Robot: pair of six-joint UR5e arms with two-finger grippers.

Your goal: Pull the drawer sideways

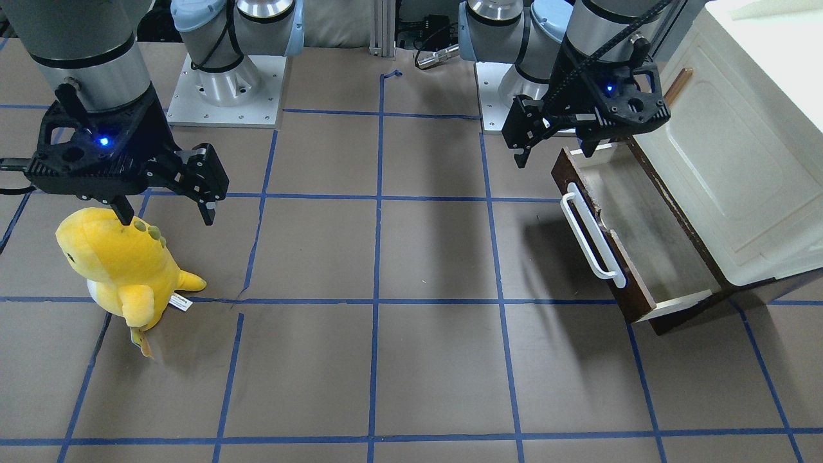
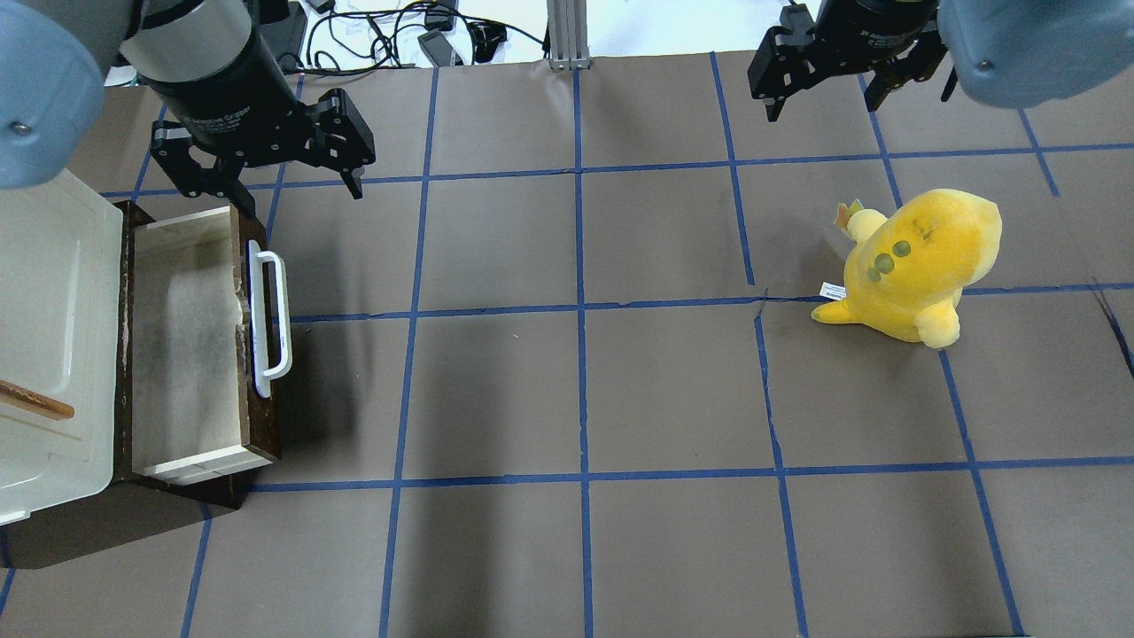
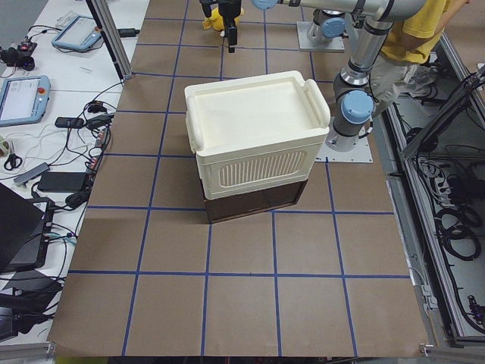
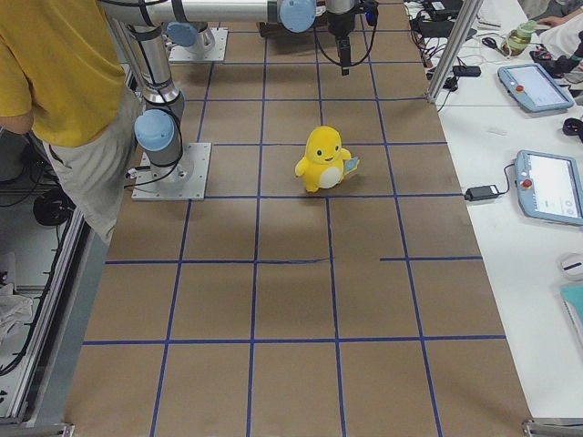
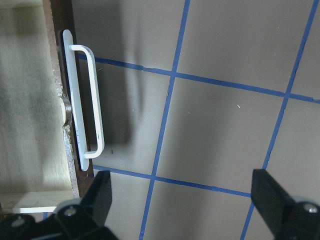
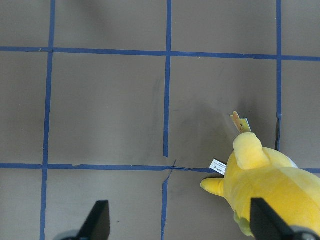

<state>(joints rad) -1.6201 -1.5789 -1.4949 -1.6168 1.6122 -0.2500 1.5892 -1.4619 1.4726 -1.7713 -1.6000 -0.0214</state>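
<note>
**Item 1: drawer** point(image 2: 177, 337). Dark brown front, pale cream inside. It stands well out of the cream cabinet point(image 2: 44, 310), below the left hand and off to one side of it. The inside looks bare.

**Item 2: white bar handle** point(image 2: 268, 323). Runs along the drawer front. In the left wrist view it lies outside the finger span, past one finger, with nothing touching it.

**Item 3: left gripper** point(image 2: 270, 177). Fingers spread wide and holding nothing. It hangs above the table point(image 2: 576, 399), near the drawer's end corner and clear of the wood.

**Item 4: right gripper** point(image 2: 824, 89). Fingers also spread and holding nothing, well apart from the drawer. A yellow plush toy point(image 2: 912, 266) stands below and just beside it.

**Step in hand (judged).** The drawer is already drawn out, so the pull looks done or close to it.

**Next move (judged).** If more travel is wanted, the left hand must shift over the bar and come down so the fingers straddle it. It would then close and draw straight away from the cabinet. A skewed pull could jam the drawer.
</note>
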